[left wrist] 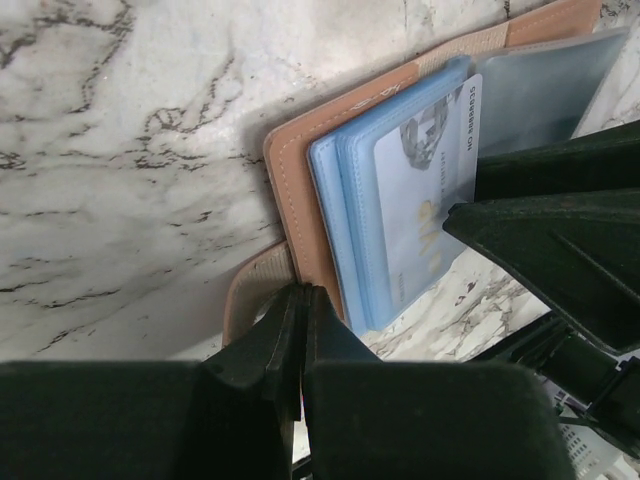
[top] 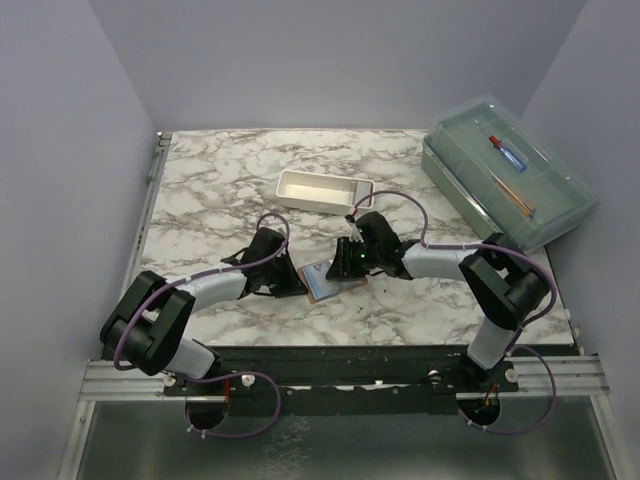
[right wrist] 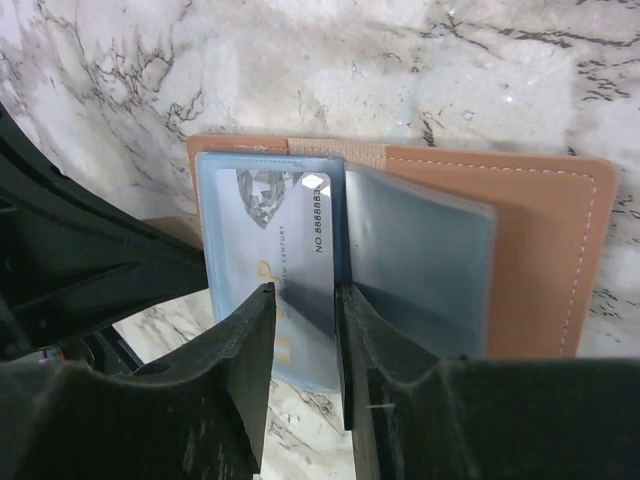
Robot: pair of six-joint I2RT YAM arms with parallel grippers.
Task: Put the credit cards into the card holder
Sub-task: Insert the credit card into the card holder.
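The card holder [top: 322, 282] lies open on the marble, tan cover down, in front of both arms. Its tan rim [left wrist: 300, 190] shows in the left wrist view, its right tan panel [right wrist: 545, 250] in the right wrist view. A pale blue credit card [right wrist: 285, 235] printed with a diamond lies on the left panel's blue sleeves, its near end inside the sleeve; it also shows as the pale card [left wrist: 425, 190]. My right gripper [right wrist: 303, 295] is open just above that card's near end. My left gripper [left wrist: 303, 292] is shut on the holder's tan edge by the strap.
A white rectangular tray [top: 322, 190] stands behind the holder. A large clear lidded box [top: 505, 170] with a red-and-blue tool inside sits at the back right. The two grippers sit close together over the holder, near the table's front edge [top: 360, 345].
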